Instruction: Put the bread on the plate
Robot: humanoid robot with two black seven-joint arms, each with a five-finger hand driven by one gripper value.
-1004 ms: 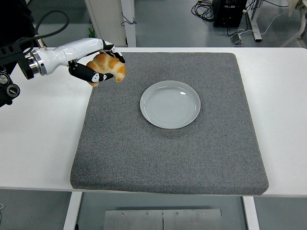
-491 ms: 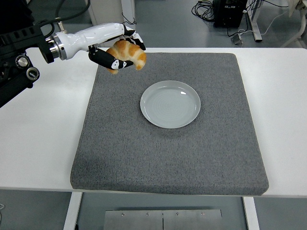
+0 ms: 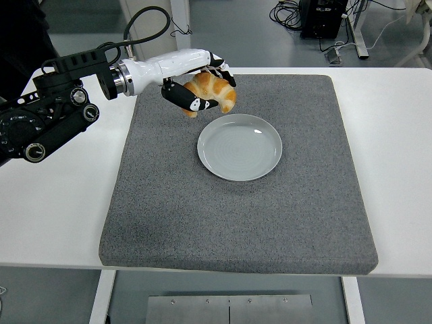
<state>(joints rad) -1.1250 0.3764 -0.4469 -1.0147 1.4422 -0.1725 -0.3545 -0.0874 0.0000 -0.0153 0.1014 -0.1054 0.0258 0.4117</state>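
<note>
A golden-brown croissant (image 3: 214,90) hangs in the air, held by my left hand (image 3: 204,86), whose black-tipped fingers are curled around it. The hand and bread sit just above and left of the far-left rim of the plate. The plate (image 3: 239,146) is round, pale grey-white and bare, lying on the middle of the grey mat (image 3: 202,216). My left arm reaches in from the left edge with a black forearm and a white hand shell (image 3: 158,67). My right arm does not show.
The grey mat covers most of the white table (image 3: 54,202). Behind the table stand white table legs (image 3: 179,27) and cables (image 3: 297,13) on the floor.
My left hand has carried the croissant to the right, from over the mat's far left corner to just beside the plate's far-left rim. The plate has not moved.
</note>
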